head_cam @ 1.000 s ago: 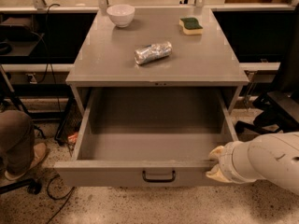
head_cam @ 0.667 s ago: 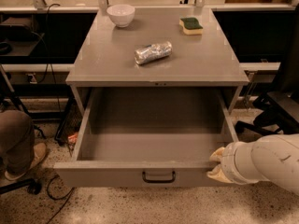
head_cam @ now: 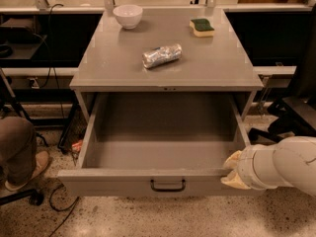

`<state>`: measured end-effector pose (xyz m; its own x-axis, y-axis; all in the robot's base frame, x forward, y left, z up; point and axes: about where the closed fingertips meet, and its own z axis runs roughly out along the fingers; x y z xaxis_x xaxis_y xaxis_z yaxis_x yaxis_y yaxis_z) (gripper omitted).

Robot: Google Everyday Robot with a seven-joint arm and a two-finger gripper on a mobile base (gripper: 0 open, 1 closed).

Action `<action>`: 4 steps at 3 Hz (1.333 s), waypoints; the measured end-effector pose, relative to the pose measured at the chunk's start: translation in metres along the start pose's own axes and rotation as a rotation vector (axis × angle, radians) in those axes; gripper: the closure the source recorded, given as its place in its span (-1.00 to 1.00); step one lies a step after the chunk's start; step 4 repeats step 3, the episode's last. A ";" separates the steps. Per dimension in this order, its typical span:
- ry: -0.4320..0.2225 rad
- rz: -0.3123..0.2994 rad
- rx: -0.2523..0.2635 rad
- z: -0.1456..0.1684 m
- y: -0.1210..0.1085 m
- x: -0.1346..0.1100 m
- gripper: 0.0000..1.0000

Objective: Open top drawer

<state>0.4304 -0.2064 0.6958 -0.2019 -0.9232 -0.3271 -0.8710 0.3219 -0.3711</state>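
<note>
Top drawer [head_cam: 113, 184] stands open, front facing the camera, gripper [head_cam: 232, 170] at its corner

A thick white robot arm [head_cam: 286, 164] extended in from the lower right edge of the view, lying nearly level and pointing left. At its end, the pale yellowish gripper [head_cam: 233, 171] sat low and right of centre, its tip facing left.

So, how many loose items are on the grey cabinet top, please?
3: white bowl back left, green-yellow sponge back right, silver can on its side centre. The gripper is by the open grey top drawer's right front corner.
</note>
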 end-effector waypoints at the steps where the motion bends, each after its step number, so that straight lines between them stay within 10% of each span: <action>1: 0.004 0.007 0.041 -0.018 -0.023 0.007 -0.30; 2: 0.018 0.019 0.092 -0.042 -0.050 0.017 -0.77; 4: 0.022 0.033 0.119 -0.055 -0.067 0.026 -1.00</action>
